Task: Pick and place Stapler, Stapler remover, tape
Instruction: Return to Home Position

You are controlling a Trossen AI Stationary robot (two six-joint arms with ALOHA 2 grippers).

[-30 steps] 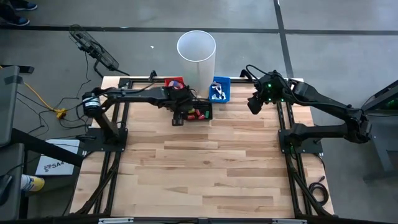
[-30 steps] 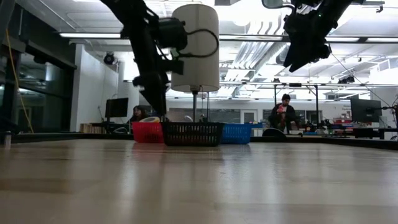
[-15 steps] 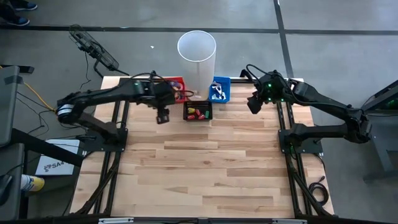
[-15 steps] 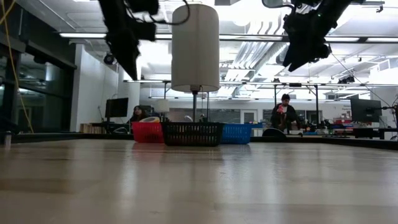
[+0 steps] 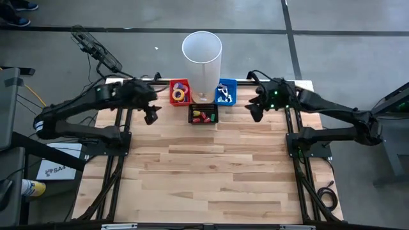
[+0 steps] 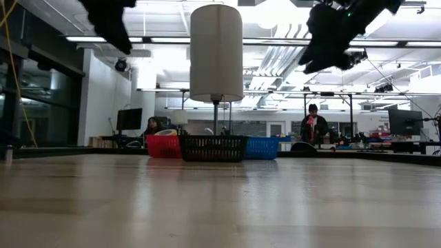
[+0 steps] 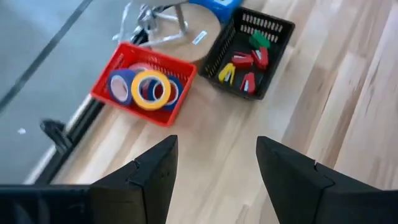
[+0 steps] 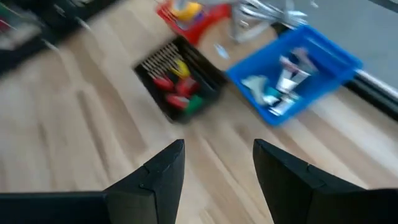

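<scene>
A: High view shows three baskets grouped at the far middle of the counter (image 5: 204, 166) beside a white cylinder (image 5: 202, 56): a red basket (image 5: 179, 91), a black basket (image 5: 203, 115) and a blue basket (image 5: 226, 91). Where do we find the task's things?

B: In the left wrist view the tape rolls (image 7: 144, 88), one yellow ring over blue ones, lie inside the red basket. The black basket holds small red, yellow and green pieces (image 7: 246, 60) that we take to be the stapler removers. In the right wrist view the blue basket holds pale, silvery items (image 8: 283, 81), probably the staplers, though they are too blurred to confirm.

A: And the two grippers?

B: The left gripper (image 5: 151, 115) hangs above the counter just left of the red basket, fingers part open and holding nothing. The right gripper (image 5: 254, 111) hangs just right of the blue basket, likewise part open and empty.

A: Which step do we judge to be in hand?

B: All the things appear sorted already, so we read this as both arms clearing the baskets. To do it well, we keep each gripper high enough to pass the basket rims and well away from the tall cylinder.
</scene>
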